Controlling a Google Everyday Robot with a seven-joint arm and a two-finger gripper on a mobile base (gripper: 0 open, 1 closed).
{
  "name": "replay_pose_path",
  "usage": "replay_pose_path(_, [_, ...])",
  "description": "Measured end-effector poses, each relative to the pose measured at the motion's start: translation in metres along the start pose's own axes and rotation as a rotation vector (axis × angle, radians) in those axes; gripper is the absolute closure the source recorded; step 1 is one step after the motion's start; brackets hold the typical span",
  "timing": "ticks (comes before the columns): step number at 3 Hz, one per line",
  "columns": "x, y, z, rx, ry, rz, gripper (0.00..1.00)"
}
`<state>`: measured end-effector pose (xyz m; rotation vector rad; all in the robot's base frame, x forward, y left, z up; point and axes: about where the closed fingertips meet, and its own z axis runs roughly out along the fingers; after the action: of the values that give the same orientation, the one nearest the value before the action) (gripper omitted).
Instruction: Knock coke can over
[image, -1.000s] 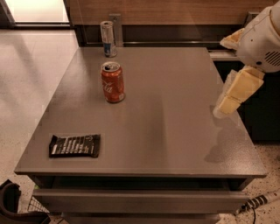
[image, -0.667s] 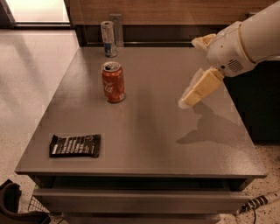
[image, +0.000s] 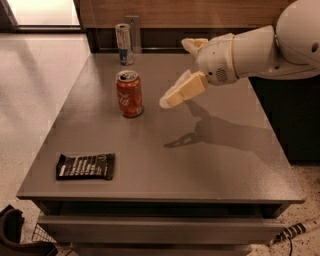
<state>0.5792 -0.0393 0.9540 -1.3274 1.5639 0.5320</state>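
Note:
The red coke can (image: 129, 94) stands upright on the grey table (image: 210, 165), left of its middle. My gripper (image: 172, 97) hangs above the table just right of the can, a short gap away and at about the can's height. Its cream-coloured fingers (image: 186, 89) point down and left toward the can. The white arm reaches in from the upper right.
A slim silver-and-blue can (image: 124, 44) stands upright at the table's far edge, behind the coke can. A black snack packet (image: 86, 166) lies flat near the front left corner. A wooden wall panel runs behind the table. Tiled floor lies to the left.
My gripper has swept left across the table, from the right edge to just beside the coke can. The can, the slim can and the packet have not moved.

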Motion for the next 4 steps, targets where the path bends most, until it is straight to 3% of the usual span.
replay_pose_path(1, [-0.009,-0.003,0.021,-0.015,-0.068,0.024,0.0])
replay_pose_path(2, [-0.009,-0.002,0.022,-0.016,-0.068,0.025,0.0])
replay_pose_path(4, [0.021,0.007,0.057,-0.063,-0.175,0.125,0.0])
